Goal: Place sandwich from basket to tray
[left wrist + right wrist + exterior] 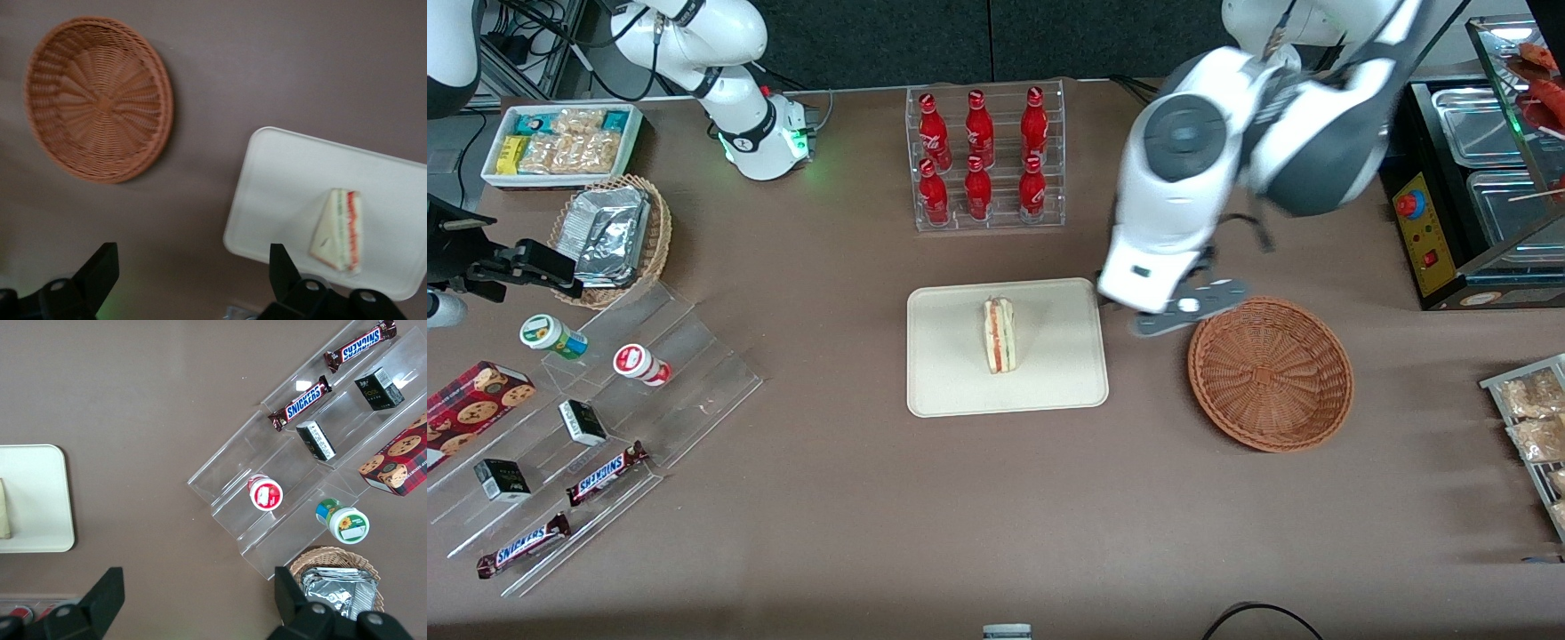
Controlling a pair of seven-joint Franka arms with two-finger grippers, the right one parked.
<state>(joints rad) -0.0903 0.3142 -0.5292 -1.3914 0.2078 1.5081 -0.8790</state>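
1. Sandwich (1000,335) in the front view stands on its edge near the middle of the tray (943,391), its red and green filling stripes facing the camera. The tray lies flat on the brown counter (854,516), nearer the camera than the clear rack of red bottles (983,156). The basket (1270,373) sits on the counter beside the tray, toward the working arm's end, and holds nothing. The left arm's gripper (1178,313) hangs above the counter between tray and basket, just beside the basket's rim; its fingers are blurred here and their spread is hard to read.

2. From the left wrist view, the gripper (190,273) is released: its two dark fingers (100,270) stand wide apart with only bare counter (267,67) between them. The sandwich (339,230) rests on the tray (293,180), and the basket (99,99) lies well apart from the tray, with nothing in it.

3. In the right wrist view, one end of the tray (37,497) shows with a sliver of the sandwich (4,510) at the picture's edge. Clear stepped shelves (293,467) carry Snickers bars (300,403), small dark boxes (315,440) and two round tubs (265,494). A tan wicker basket of foil packets (333,587) stands beside them.
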